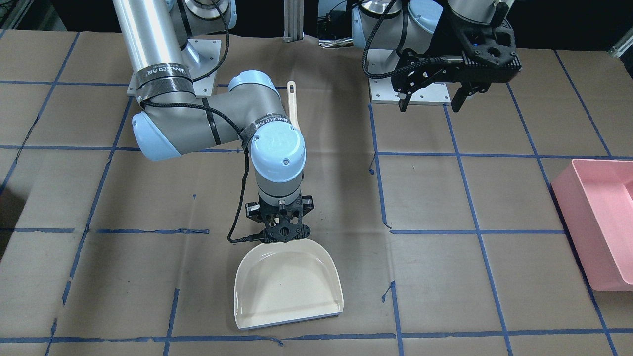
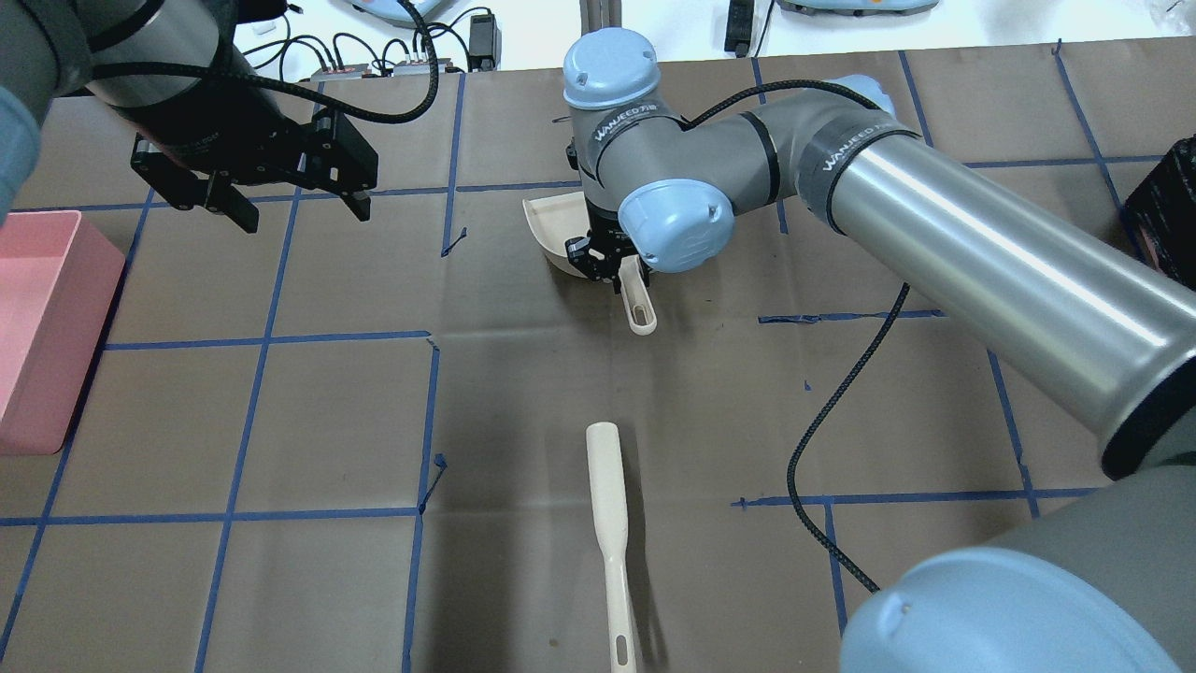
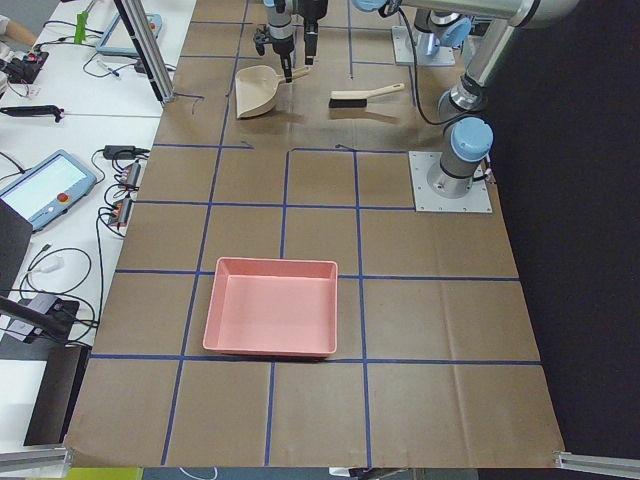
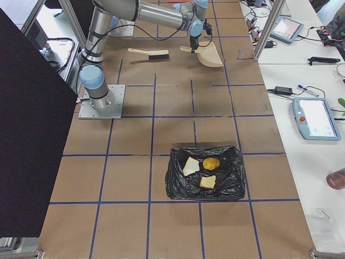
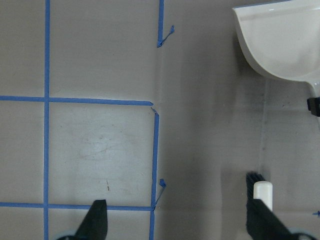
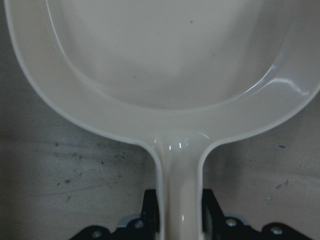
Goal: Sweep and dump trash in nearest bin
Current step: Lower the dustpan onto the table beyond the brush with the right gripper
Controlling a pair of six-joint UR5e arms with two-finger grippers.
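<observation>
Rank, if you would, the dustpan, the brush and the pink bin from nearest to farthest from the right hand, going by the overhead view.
From the right hand:
1. dustpan: at the hand itself, with its handle between the fingers.
2. brush: lying closer to the robot, near the table's middle.
3. pink bin: far off at the table's left edge.

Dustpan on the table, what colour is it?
The dustpan is plain cream-white, no pattern. It shows best in the exterior front-facing view.
</observation>
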